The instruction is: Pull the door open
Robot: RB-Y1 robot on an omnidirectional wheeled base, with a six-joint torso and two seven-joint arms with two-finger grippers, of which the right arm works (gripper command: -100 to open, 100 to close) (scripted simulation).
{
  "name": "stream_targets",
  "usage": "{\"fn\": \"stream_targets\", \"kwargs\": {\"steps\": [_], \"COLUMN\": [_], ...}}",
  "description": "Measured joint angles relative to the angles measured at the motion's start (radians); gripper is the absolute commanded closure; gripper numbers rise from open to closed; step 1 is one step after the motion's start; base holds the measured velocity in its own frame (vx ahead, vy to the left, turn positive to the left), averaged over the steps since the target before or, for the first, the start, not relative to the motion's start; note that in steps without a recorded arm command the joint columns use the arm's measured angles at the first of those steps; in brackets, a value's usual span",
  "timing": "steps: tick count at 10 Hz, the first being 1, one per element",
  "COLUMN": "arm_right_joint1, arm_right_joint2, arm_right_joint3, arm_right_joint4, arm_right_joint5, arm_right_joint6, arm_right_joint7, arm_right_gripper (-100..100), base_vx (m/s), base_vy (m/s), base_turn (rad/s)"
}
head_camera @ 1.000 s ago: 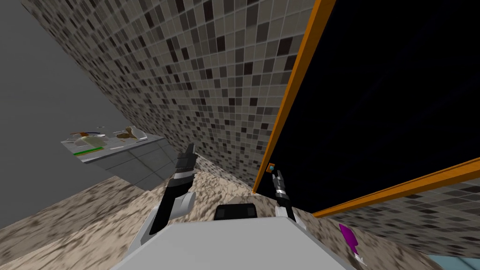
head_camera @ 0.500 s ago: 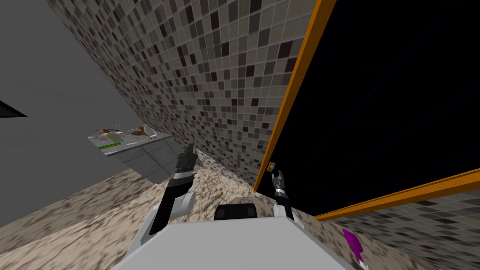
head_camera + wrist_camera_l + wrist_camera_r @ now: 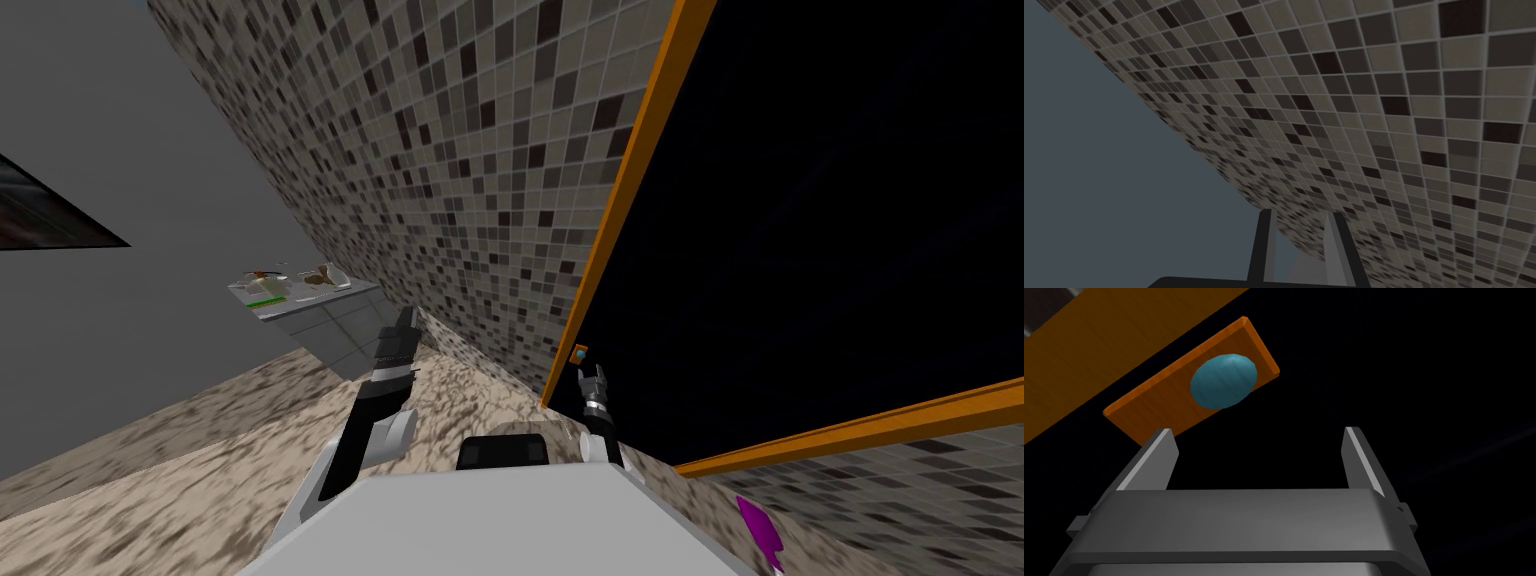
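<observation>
The right claw (image 3: 1257,433) is released, its fingers spread just beside the teal door knob (image 3: 1224,381) on its orange plate (image 3: 1149,410), by the orange door frame (image 3: 610,230). The left claw (image 3: 1300,216) is partly open and empty, facing the tiled wall (image 3: 1374,100).

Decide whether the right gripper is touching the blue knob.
Apart. The right wrist view shows the right gripper open, both fingers ending short of the blue knob, with the dark door showing between them.
</observation>
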Motion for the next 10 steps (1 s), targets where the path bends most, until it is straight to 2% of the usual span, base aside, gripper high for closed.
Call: {"fn": "stream_targets", "kwargs": {"steps": [10], "arm_right_joint1": [-0.016], "arm_right_joint2": [0.028], "arm_right_joint3": [0.011], "arm_right_joint4": [-0.014], "arm_right_joint5": [-0.117], "arm_right_joint6": [0.027], "arm_right_joint7": [-0.249], "arm_right_gripper": [-100], "base_vx": [-0.054], "base_vy": [-0.014], "base_turn": [0.076]}}
